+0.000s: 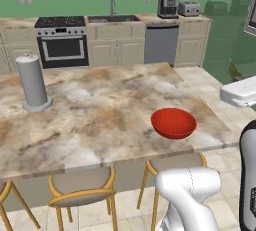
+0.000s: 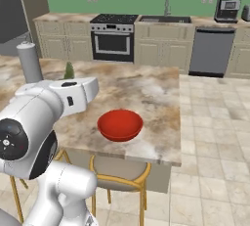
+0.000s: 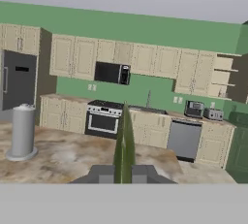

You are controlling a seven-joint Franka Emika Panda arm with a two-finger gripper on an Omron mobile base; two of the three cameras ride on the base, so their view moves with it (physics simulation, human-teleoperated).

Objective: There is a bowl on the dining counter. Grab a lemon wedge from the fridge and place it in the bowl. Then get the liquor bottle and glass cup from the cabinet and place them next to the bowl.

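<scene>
In the hand view my gripper point(image 3: 124, 172) is shut on the lemon wedge point(image 3: 124, 143), a thin yellow-green sliver standing up between the fingertips. The wedge's tip point(image 2: 69, 70) pokes above my white arm in the right base view, to the left of and above the bowl. The red bowl point(image 1: 173, 122) point(image 2: 120, 124) sits empty near the near right corner of the dining counter point(image 1: 100, 105) point(image 2: 156, 90). The grey fridge point(image 3: 17, 80) stands at the far left of the back wall. The liquor bottle and glass cup are out of view.
A tall grey cylinder point(image 1: 32, 82) point(image 3: 22, 133) stands on the counter's left part. Yellow-framed stools point(image 1: 82, 187) point(image 2: 117, 176) line the near edge. Stove point(image 1: 61, 42), sink, dishwasher, coffee machine and toaster run along the back wall. An open cupboard point(image 3: 227, 77) hangs at the far right.
</scene>
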